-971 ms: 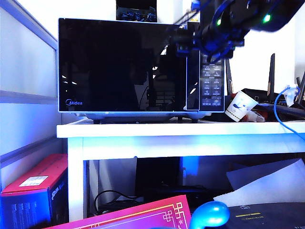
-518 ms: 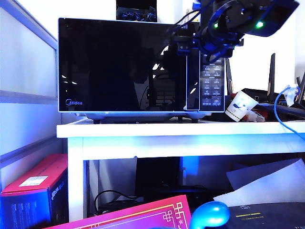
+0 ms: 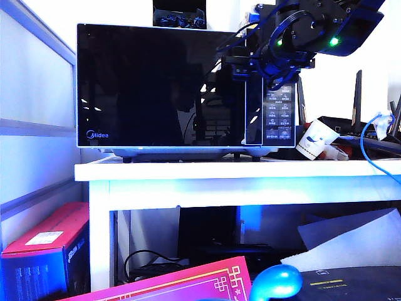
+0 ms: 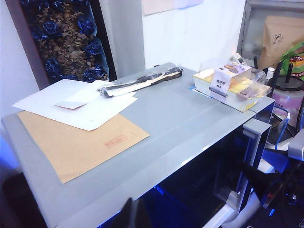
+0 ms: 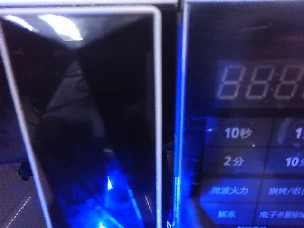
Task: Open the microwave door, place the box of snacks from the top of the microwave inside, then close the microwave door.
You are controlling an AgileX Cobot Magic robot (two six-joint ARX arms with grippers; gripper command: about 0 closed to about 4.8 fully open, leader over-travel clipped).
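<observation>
Exterior view | right end effector [image 3: 241,63] risen at microwave door [image 3: 160,84] | grip unclear; left unseen

Probably an office: envelope [image 4: 78,145], papers [image 4: 80,102], router antennas [image 3: 357,100].

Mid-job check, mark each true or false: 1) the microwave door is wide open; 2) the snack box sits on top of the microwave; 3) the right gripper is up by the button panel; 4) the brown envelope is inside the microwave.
1) False: the microwave door looks shut or barely ajar.
2) True: the snack box rests on the microwave top.
3) True: the right gripper hangs at the button panel top.
4) False: the brown envelope lies on top.
</observation>
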